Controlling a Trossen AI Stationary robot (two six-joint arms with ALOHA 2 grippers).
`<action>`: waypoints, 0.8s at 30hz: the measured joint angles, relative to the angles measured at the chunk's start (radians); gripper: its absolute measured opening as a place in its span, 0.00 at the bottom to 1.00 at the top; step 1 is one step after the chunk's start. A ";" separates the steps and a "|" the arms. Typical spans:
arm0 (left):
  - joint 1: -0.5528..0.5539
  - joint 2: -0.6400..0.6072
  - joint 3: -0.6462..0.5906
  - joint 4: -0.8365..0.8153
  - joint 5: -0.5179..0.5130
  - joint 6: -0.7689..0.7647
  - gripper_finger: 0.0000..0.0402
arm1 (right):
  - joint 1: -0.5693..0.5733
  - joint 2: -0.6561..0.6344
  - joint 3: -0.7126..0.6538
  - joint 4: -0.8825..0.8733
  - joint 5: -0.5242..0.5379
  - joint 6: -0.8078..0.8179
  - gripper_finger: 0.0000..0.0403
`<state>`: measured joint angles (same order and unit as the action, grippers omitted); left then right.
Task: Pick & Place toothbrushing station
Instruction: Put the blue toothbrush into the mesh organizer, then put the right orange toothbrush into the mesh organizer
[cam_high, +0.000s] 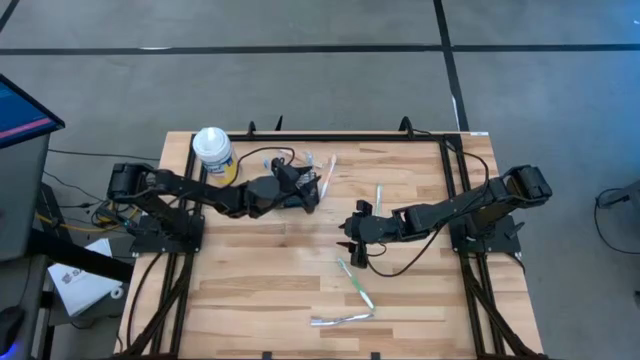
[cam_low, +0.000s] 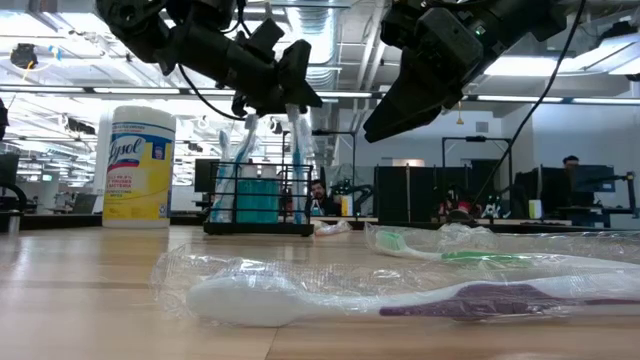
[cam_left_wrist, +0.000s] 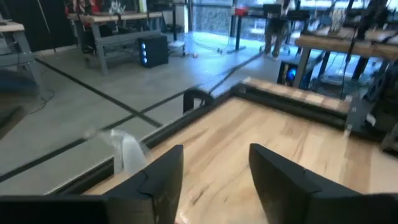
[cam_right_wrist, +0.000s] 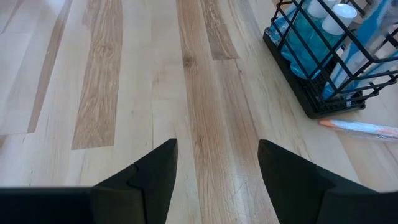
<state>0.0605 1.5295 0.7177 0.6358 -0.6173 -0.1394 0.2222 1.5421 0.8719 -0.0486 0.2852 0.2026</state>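
Note:
The toothbrushing station, a black wire caddy (cam_low: 258, 212), stands on its base at the table's far left-centre, next to the yellow canister (cam_low: 138, 165). It holds two blue bottles (cam_right_wrist: 309, 43), and two wrapped toothbrushes (cam_low: 296, 150) stand up out of it. My left gripper (cam_left_wrist: 214, 152) hovers open just above the caddy, nearly level, with only bare wood between its fingers. A wrapped brush top (cam_left_wrist: 127, 148) rises beside one finger. My right gripper (cam_right_wrist: 217, 146) hangs open over bare wood right of the caddy (cam_right_wrist: 314, 96), slanting down.
Wrapped toothbrushes lie loose on the table: a purple one (cam_low: 420, 295) nearest the front edge, a green one (cam_low: 450, 255) behind it, another (cam_high: 380, 195) farther back. An orange-tipped packet (cam_right_wrist: 360, 129) lies beside the caddy. A black rail (cam_left_wrist: 199, 99) runs along the far edge.

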 joint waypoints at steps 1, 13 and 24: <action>0.000 -0.002 0.001 0.010 0.000 0.001 0.46 | 0.000 0.000 0.000 0.000 0.000 0.000 0.53; 0.018 -0.185 0.001 0.015 0.022 0.136 0.42 | 0.000 0.000 0.000 -0.003 0.000 0.000 0.53; 0.235 -0.262 0.020 -0.152 0.127 0.091 0.34 | 0.000 0.000 0.000 -0.003 0.000 -0.003 0.53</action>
<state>0.2959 1.2676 0.7382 0.4834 -0.4898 -0.0482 0.2218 1.5421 0.8718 -0.0513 0.2852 0.1996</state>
